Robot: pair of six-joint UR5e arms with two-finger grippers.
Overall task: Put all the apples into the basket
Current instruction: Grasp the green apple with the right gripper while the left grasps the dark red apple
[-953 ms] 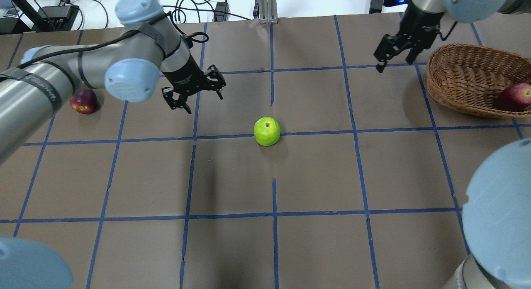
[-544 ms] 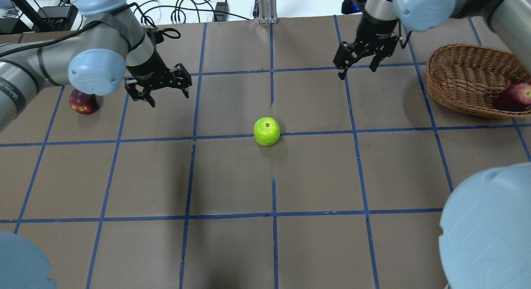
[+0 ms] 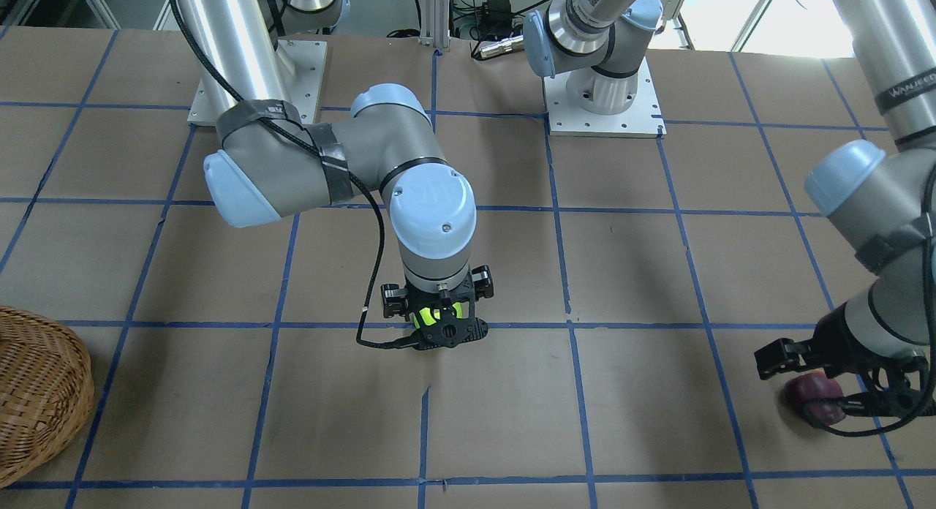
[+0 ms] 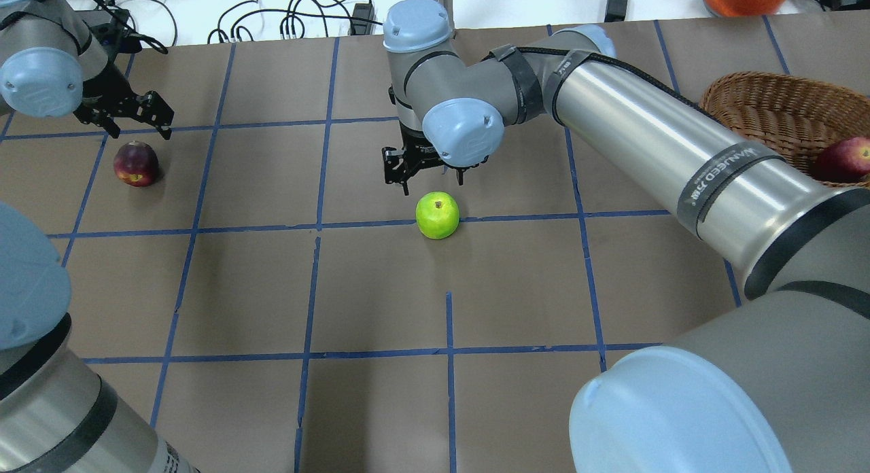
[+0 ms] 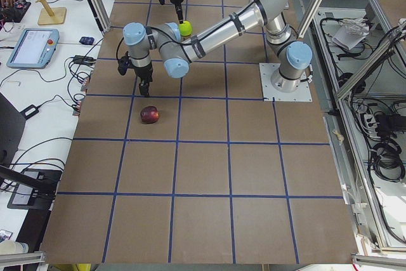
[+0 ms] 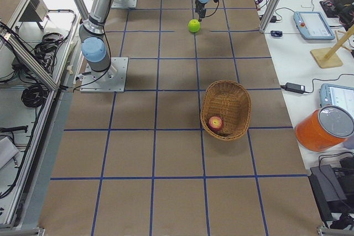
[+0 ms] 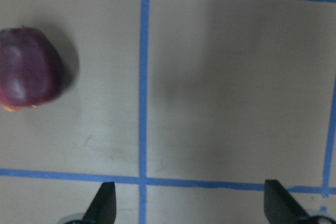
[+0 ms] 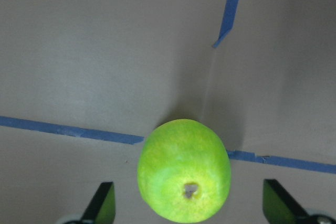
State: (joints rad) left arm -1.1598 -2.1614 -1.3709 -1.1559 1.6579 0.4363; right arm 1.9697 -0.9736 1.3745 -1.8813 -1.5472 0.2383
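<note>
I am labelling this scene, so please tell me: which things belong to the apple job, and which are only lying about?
Job: green apple, dark apple, red apple, basket.
Lying about: orange bucket, tablet, wooden stand.

Green apple (image 4: 437, 215) mid-table, maroon apple (image 4: 136, 164) left, red apple (image 4: 846, 157) in basket (image 4: 761, 119)

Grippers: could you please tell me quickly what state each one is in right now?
Left gripper: open, empty, near the maroon apple.
Right gripper: open, over the green apple, not gripping it.
</note>
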